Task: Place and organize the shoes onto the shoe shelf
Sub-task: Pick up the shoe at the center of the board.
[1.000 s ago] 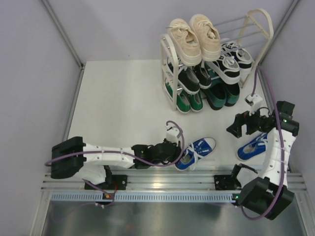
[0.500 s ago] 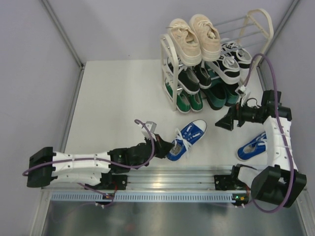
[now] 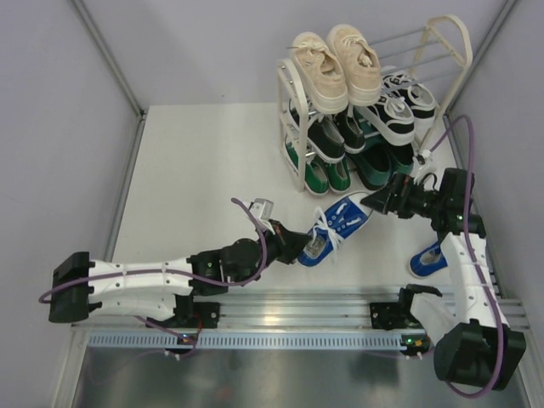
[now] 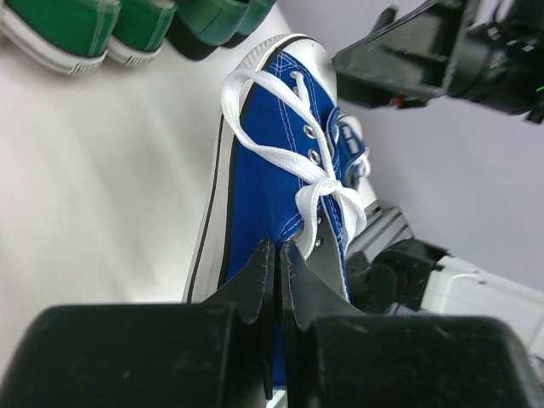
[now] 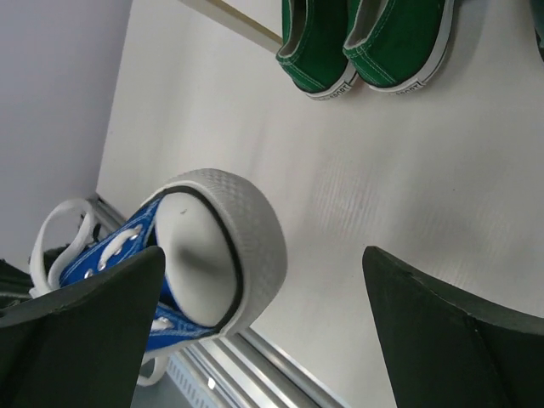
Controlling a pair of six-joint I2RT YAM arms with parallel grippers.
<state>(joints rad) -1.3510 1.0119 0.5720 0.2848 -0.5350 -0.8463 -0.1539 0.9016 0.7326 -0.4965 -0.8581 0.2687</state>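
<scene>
The blue sneaker (image 3: 336,228) is royal blue canvas with white laces, white stitching, a white toe cap and a white sole edged by a thin black line — the second blue sneaker (image 3: 427,259) shows the same blue and white. The shoe shelf (image 3: 290,127) has cream end frames and silver rods, and with it are 2 cream sneakers (image 3: 336,59), 2 black-and-white striped sneakers (image 3: 399,106), 2 black canvas sneakers (image 3: 327,136), 2 green canvas sneakers (image 3: 319,174) with white soles, and 2 glossy dark green loafers (image 3: 382,166). The table (image 3: 204,170) is white, the walls (image 3: 51,127) pale lilac-grey, and the left arm (image 3: 136,280) and right arm (image 3: 472,263) white with black joints — their cables (image 3: 484,221) purple.
</scene>
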